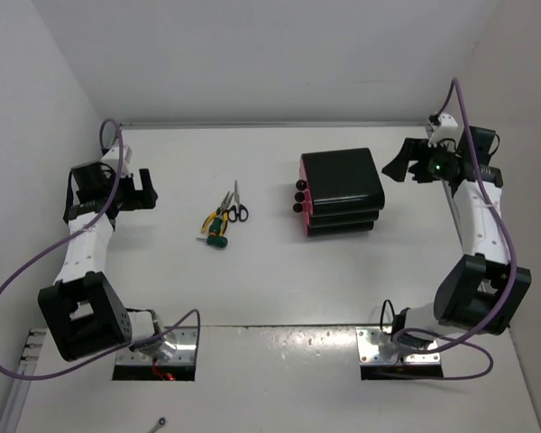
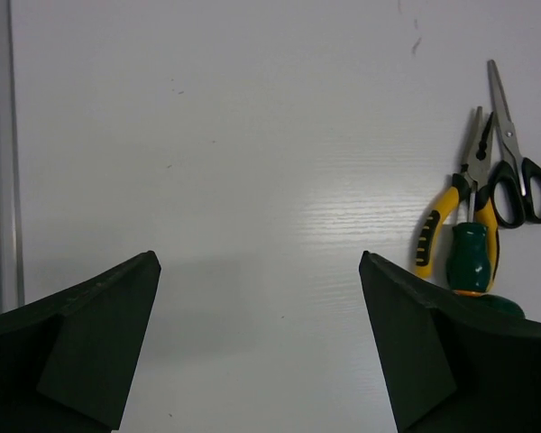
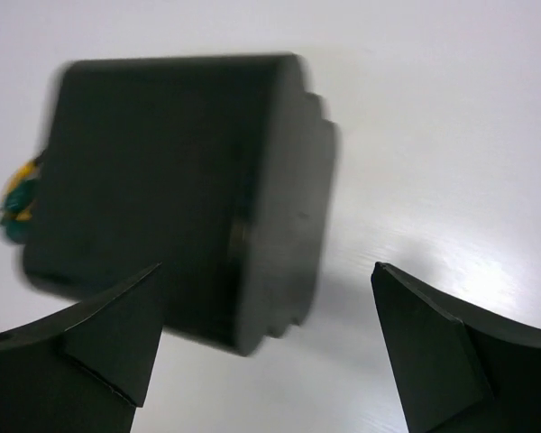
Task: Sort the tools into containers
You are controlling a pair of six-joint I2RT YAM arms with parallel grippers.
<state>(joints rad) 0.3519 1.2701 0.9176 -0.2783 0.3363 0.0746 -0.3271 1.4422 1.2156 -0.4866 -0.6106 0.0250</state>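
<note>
Left gripper [image 1: 144, 189] and right gripper [image 1: 398, 164] wide open, empty
Yellow-handled pliers [image 1: 221, 212], stubby green-and-yellow screwdriver [image 1: 216, 230] and black-handled scissors [image 1: 237, 206] lie clustered right of the left one; glossy black rounded drawer box [image 1: 343, 180] just left of the right one

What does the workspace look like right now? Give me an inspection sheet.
Surface: white table, glossy.
Job's things: scissors, pliers and screwdriver bunched left of centre; black drawer box to their right, pink drawers look shut, knobs facing the tools.
Clutter: small metal piece on the near ledge.
Grippers: left claw open, empty; right claw open, empty, just right of the box.
Cables: a purple cable loops off each arm, away from the tools.
Surroundings: white walls.
</note>
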